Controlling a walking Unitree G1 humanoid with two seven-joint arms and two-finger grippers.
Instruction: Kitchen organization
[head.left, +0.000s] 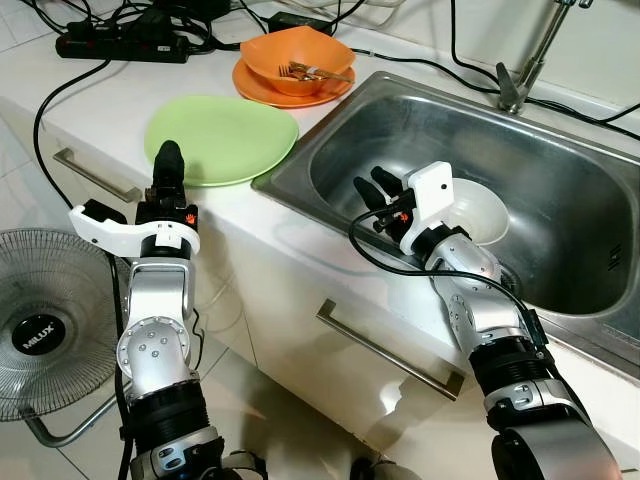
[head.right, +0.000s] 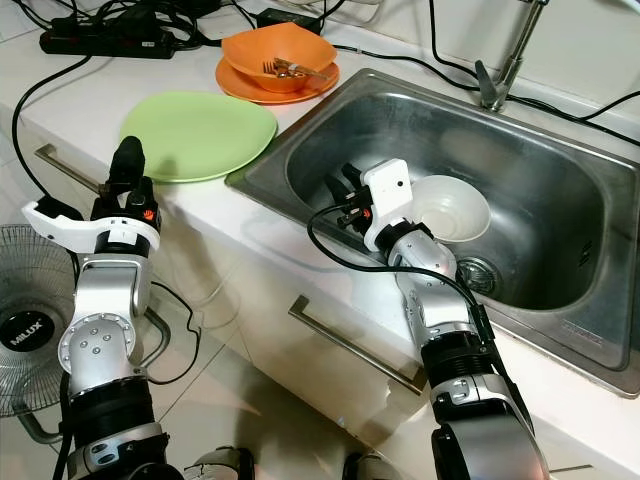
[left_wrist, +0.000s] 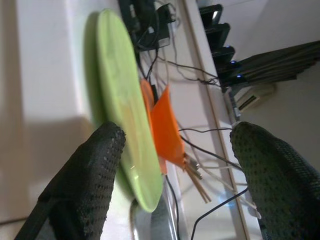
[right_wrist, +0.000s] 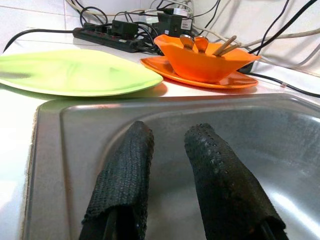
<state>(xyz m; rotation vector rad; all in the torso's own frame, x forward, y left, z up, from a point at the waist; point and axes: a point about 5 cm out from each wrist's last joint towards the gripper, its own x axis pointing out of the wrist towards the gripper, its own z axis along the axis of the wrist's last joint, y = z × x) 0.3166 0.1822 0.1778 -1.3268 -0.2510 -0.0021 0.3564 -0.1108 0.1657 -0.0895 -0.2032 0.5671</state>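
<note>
On the left of the frame we're holding our left gripper (head.left: 168, 160) just off the counter edge, fingers spread wide and empty, with the green plate (head.left: 222, 138) lying flat right ahead of the tips at upper left, nearer this arm than the other. Moving right, we're hovering our right gripper (head.left: 378, 192) above the sink (head.left: 560, 180), fingers slightly parted and empty, the white bowl (head.left: 478, 213) sitting upright behind the wrist at centre right.

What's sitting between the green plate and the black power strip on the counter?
Only bare white countertop and a black cable lie between the green plate and power strip, seen in the left eye view.
</note>
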